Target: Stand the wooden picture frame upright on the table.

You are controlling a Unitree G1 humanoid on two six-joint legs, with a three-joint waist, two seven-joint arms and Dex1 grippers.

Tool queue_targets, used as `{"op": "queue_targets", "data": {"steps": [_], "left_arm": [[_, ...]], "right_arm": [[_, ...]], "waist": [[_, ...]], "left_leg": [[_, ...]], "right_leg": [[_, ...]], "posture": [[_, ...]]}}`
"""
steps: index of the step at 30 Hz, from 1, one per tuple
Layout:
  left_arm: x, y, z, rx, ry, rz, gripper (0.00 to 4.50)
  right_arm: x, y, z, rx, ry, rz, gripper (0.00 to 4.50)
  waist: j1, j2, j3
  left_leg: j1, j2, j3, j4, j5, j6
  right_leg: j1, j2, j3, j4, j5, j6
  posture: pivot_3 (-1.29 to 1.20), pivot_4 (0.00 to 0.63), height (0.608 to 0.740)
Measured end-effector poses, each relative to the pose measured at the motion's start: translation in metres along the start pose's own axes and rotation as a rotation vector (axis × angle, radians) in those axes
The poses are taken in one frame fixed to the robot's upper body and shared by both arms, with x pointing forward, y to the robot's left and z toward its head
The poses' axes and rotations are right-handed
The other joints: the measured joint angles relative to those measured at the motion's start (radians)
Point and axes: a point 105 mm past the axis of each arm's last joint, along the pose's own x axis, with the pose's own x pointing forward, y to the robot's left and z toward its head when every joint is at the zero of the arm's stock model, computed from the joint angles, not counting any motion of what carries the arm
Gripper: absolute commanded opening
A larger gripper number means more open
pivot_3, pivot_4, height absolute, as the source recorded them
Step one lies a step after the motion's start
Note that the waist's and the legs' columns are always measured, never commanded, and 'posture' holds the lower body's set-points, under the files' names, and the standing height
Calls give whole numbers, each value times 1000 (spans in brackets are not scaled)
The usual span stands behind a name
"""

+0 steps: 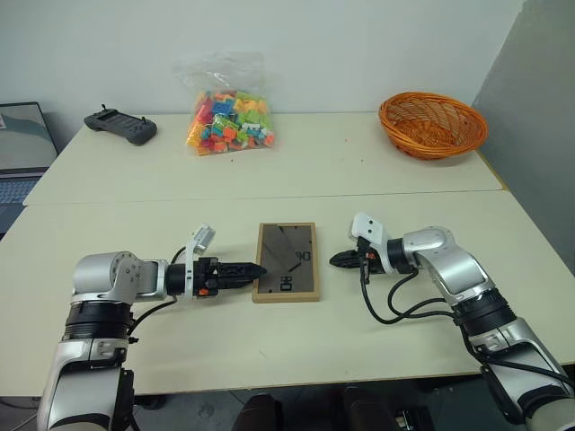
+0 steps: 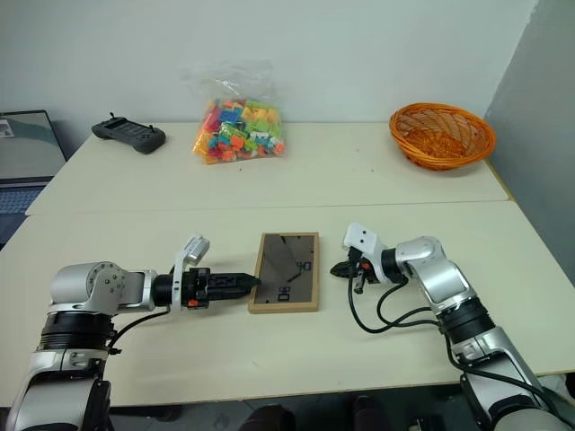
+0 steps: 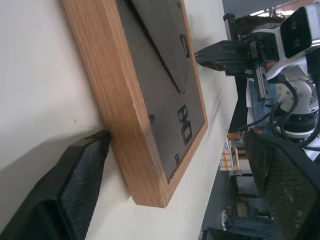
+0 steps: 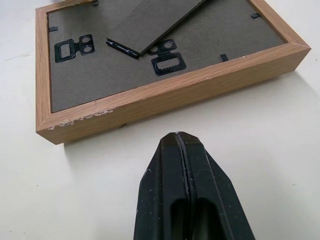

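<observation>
the wooden picture frame [image 1: 287, 261] lies flat on the table [image 1: 377, 180], back panel up, just on my side of the seam, so it is not standing yet. its fold-out stand [image 4: 150, 22] is lifted a little off the back, which i judge is what will prop it once it is tipped up

my left gripper [image 1: 247, 270] sits at the frame's left edge, low near the corner nearest me. in the left wrist view its fingers [image 3: 70, 190] are spread wide, one lying on the table right against the wood, the other raised well above the back. i read that as set to take the edge between them

my right gripper [image 1: 342, 259] is beside the frame's right edge, apart from it, with a strip of bare table between. its two fingers [image 4: 186, 200] are pressed together, holding nothing, tip aimed at the wood. i take it as a stop, so the frame won't slide away when the left side lifts
</observation>
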Motion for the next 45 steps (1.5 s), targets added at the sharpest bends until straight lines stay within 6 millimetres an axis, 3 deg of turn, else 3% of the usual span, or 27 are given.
{"op": "queue_targets", "data": {"steps": [7,17,30,34,37,41,45], "left_arm": [[8,7,0,-7,7,3,4475],[28,-1,4,27,21,-27,4475],[31,-2,-10,1,44,-48,1960],[35,-11,-6,36,23,-85,1334],[42,-16,-2,101,8,-75,1270],[52,-25,3,132,-26,-78,1270],[55,-37,16,148,-132,-91,1270]], "right_arm": [[15,7,4,-1,-11,13,0],[29,13,8,-12,-18,21,0],[27,9,2,-13,-4,1,0],[27,6,0,-8,-2,-17,0],[21,1,-2,-4,-1,-38,0],[-1,-14,-6,18,1,-99,617],[-41,-35,-5,115,-41,-196,1534]], "waist": [[8,4,-5],[31,5,-6],[17,4,-5],[19,4,-5],[22,4,-5],[28,4,-5],[26,3,-4]], "left_leg": [[6,-2,0,0,0,0],[6,-3,0,0,0,0],[5,-2,0,0,0,0],[4,-2,0,0,0,0],[4,-2,0,0,0,0],[3,-2,0,0,0,0],[2,-2,0,0,0,0]], "right_leg": [[6,-1,0,0,0,0],[7,-2,0,-1,0,0],[5,-1,0,-1,0,0],[5,-1,0,-1,0,0],[5,-1,0,-1,0,0],[5,-2,0,-1,0,0],[4,-2,0,-1,0,0]], "posture": [[0,150,740],[0,150,740],[0,150,740],[0,150,740],[0,150,740],[0,150,740],[0,150,740]]}}
